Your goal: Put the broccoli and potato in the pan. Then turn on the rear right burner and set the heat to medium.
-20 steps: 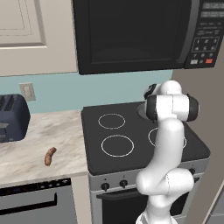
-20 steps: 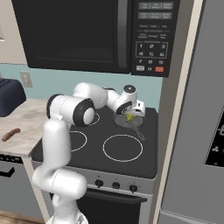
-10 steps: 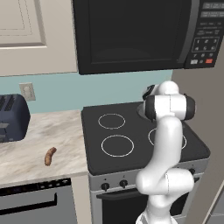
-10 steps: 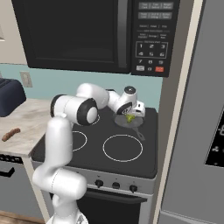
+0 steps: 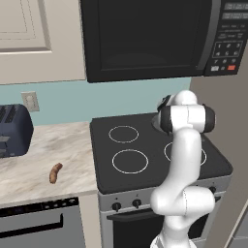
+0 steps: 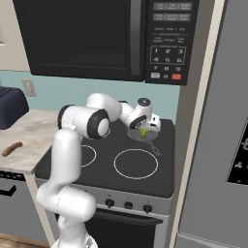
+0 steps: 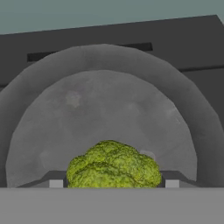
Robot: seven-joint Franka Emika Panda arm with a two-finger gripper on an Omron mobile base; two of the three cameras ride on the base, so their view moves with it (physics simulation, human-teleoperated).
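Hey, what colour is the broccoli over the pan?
Bright yellow-green; the broccoli shows best in the hand view, above the dark grey pan.

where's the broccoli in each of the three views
Left base view: I can't find it; the arm stands in front of the rear right burner.
Right base view: broccoli under the end effector, over the pan.
Hand view: broccoli bottom centre, before the pan.
Shared landmark: the stovetop.

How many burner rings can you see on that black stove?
4. Two white rings lie on the stove's left half, rear and front. A third is front right. The rear right one is mostly hidden under the pan, so only guessed.
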